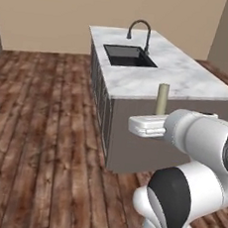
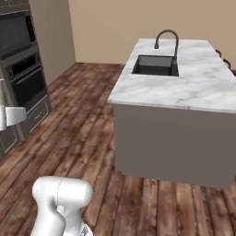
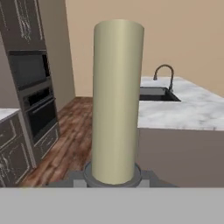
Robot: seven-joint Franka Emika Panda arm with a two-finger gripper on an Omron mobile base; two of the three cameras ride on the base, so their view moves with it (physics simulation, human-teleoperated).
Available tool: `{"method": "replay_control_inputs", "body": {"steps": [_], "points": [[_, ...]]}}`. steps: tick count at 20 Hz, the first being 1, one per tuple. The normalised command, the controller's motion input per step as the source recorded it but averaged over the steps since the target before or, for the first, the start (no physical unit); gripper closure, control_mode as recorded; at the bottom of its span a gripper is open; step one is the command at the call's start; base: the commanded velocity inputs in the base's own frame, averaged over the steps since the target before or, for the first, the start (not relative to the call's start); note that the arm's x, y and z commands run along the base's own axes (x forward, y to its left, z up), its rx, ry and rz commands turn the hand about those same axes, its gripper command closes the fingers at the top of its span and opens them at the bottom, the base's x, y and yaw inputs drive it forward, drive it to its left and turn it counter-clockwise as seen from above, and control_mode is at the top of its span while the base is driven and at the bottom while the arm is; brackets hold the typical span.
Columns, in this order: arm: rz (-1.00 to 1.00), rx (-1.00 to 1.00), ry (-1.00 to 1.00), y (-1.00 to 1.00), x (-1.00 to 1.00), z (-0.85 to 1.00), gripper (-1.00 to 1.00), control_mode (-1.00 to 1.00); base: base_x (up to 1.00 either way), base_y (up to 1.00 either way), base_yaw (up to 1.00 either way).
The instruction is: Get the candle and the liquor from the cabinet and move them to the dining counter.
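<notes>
- Room: a simulated kitchen with a reddish-brown plank floor (image 1: 43, 143) and plain beige walls (image 1: 62, 11).
- Ahead of the gripper, across open floor, stands the dining counter (image 1: 189, 84), an island with a white grey-veined marble top and a dark grey panelled body. It also appears in the right base view (image 2: 193, 92) and the hand view (image 3: 183, 113).
- A black sink (image 1: 129, 56) is set into the far part of that top, with a dark gooseneck tap (image 1: 139, 31) on its rim. Both are well beyond the gripper.
- The candle (image 3: 117, 100) stands upright directly in front of the hand camera, a cream-yellow cylinder seated in a round grey holder (image 3: 113, 177) at its foot.
- In the left base view the upper part of the candle (image 1: 162, 98) rises above the white hand of the arm (image 1: 193, 139), seen against the near end of the island.
- Gripper state: the fingers close narrowly at the holder, gripping the candle at its base; the fingertips themselves are hidden below the holder in the hand view.
- The candle is carried clear of the dining counter, short of its near edge and not touching the marble.
- To the gripper's left, against the wall, is a tall dark cabinet column with a built-in oven (image 3: 37, 109), also seen in the right base view (image 2: 23, 69).
</notes>
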Motion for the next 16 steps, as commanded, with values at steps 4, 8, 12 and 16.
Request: {"method": "replay_control_inputs", "body": {"steps": [4, 8, 12, 16], "points": [[0.0, 0.0, 0.0, 0.0, 0.0, 0.0, 1.0, 1.0, 0.75, -0.73, -0.11], [0.0, 0.0, 0.0, 0.0, 0.0, 0.0, 1.0, 1.0, 0.67, -0.83, -0.07], [0.0, 0.0, 0.0, 0.0, 0.0, 0.0, 1.0, 1.0, 0.66, -0.91, -0.04], [0.0, 0.0, 0.0, 0.0, 0.0, 0.0, 1.0, 1.0, 0.63, -0.85, -0.02]]}}
